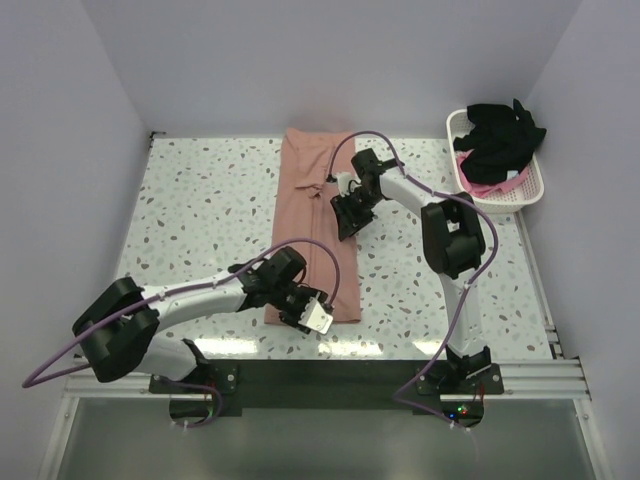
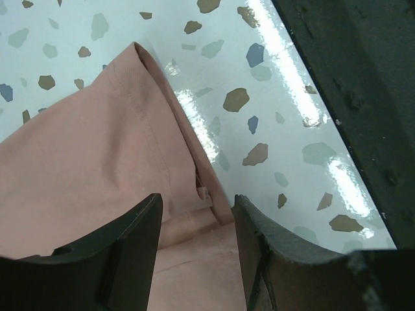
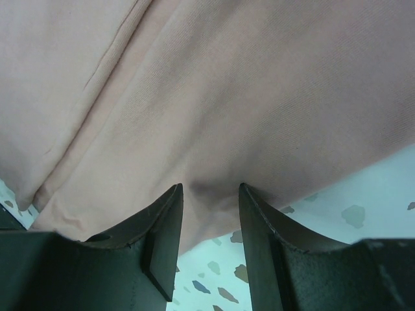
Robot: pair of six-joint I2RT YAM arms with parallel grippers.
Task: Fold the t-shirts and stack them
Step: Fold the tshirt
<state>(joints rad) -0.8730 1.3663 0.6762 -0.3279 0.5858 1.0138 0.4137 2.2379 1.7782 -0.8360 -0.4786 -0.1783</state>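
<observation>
The dusty salmon-pink t-shirt (image 1: 310,200) lies flat on the speckled counter (image 1: 200,220), folded lengthwise into a long strip running from the far edge toward the arms. The left pincer (image 1: 300,305) sits at the strip's near end, close to the middle of that end. In the left wrist view, its fingers (image 2: 130,253) stand a narrow gap apart with salmon cloth (image 2: 84,162) showing between them. I cannot tell whether they actually pinch it. The right pincer (image 1: 347,215) is at the strip's right edge, about halfway along. Its jaws are likewise narrow, with the shirt's hem (image 3: 227,97) across the gap, and its grip cannot be told either. At the far right, a white basket (image 1: 530,190) holds the black t-shirt (image 1: 500,135) bunched over the brighter pink t-shirt (image 1: 485,185).
</observation>
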